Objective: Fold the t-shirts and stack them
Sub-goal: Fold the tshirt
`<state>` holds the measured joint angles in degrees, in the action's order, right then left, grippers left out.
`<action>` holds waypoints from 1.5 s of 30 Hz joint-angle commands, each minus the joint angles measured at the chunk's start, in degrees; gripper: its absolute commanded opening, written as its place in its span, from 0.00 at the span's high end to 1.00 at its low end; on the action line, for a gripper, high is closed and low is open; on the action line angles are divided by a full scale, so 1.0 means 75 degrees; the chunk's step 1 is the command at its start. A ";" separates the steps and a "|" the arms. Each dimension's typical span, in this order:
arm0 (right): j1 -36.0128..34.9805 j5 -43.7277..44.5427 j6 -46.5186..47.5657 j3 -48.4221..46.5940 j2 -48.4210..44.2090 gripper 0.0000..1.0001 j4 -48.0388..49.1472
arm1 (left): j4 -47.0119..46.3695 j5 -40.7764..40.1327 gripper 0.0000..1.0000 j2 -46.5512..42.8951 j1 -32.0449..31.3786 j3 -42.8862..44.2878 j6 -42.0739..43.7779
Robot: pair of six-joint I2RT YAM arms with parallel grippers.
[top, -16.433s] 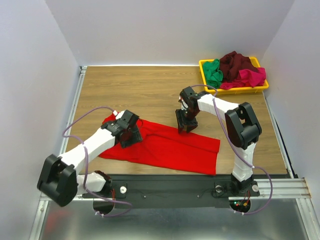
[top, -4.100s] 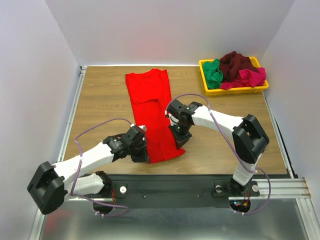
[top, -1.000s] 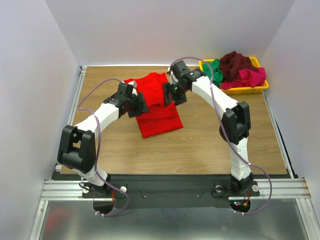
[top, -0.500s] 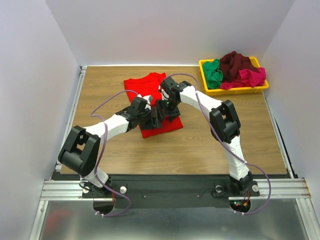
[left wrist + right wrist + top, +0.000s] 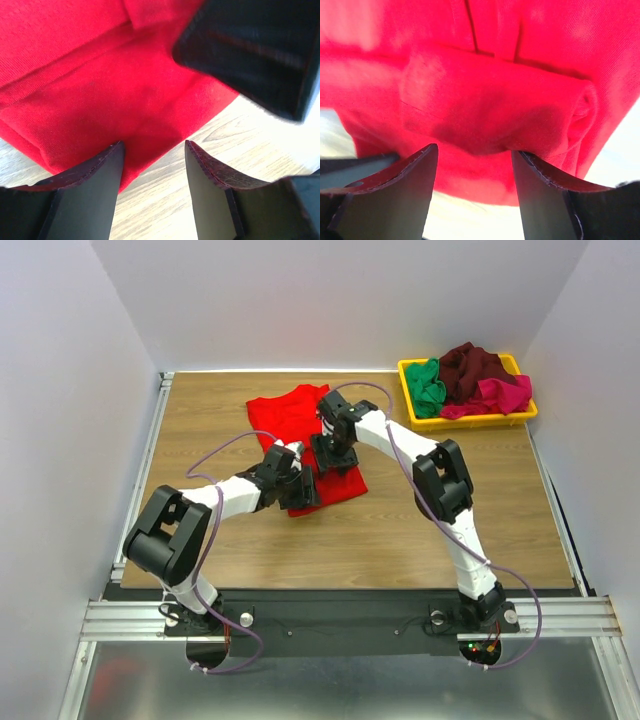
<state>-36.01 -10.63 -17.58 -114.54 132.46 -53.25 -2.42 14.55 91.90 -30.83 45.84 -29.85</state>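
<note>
1. The left fingers (image 5: 85, 200) stand apart, low over the near corner of the red t-shirt (image 5: 285, 412). The corner's edge lies in the gap, with bare counter (image 5: 400, 530) showing just past it. If they close here they may catch only the top layer or pinch no cloth at all. The fold would then probably fall open on lifting.

2. In the left wrist view a dark block, likely the other arm's wrist, fills the upper right, very close. Both arms crowd the same folded end. Any crossing move risks a knock, or the cloth being tugged two ways.

3. The right fingers (image 5: 385, 200) are also apart, with a thick rolled bulge of red cloth swelling between them. Closing on that roll would likely grab several layers at once. A pull could then drag the whole bundle instead of turning one flap, and the shirt would end up bunched.

4. The shirt lies mid-counter, its near part doubled over and its far part spread flat toward the back wall. It is soft and nothing holds it down, so a sideways drag could skew the edges and spoil a square fold.

5. At the far right corner sits the yellow tray (image 5: 405, 380). In it the green t-shirt (image 5: 428, 385), maroon t-shirt (image 5: 470, 365) and magenta t-shirt (image 5: 500, 395) are heaped together above the rim. Taking one could pull its neighbours out.
</note>
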 commanded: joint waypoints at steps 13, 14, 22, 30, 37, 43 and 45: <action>-0.0015 0.1722 -0.0679 -0.3231 0.1205 0.33 0.0983 | 0.0369 -0.0229 0.37 0.0110 -0.0249 -0.0769 0.0206; -0.0004 0.1896 -0.0760 -0.3267 0.1101 0.33 0.1157 | 0.0357 -0.0229 0.37 0.0075 -0.0260 -0.0804 0.0194; 0.0032 0.2578 -0.0796 -0.3197 0.0327 0.31 0.1839 | 0.0462 -0.0217 0.37 -0.0112 -0.0272 -0.0921 0.0206; 0.0090 0.2309 -0.0410 -0.1020 -0.1066 0.31 0.1839 | 0.1188 -0.0661 0.37 -0.0534 -0.0272 -0.0442 0.0335; 0.0090 0.1829 -0.0327 0.1722 -0.2648 0.31 0.1839 | 0.2242 -0.1341 0.34 -0.1225 -0.0261 0.0776 0.0124; 0.0090 0.1465 -0.0503 0.3481 -0.3516 0.30 0.1851 | 0.2607 -0.1389 0.29 -0.1448 0.0078 0.1130 -0.0133; 0.0079 0.1453 -0.0585 0.3914 -0.3610 0.30 0.1851 | 0.2561 -0.1248 0.29 -0.1425 0.0335 0.0757 -0.0239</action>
<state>-35.59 1.76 -20.97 -89.32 109.25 -40.60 13.58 5.50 82.24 -31.09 53.52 -29.89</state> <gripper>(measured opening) 0.697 0.706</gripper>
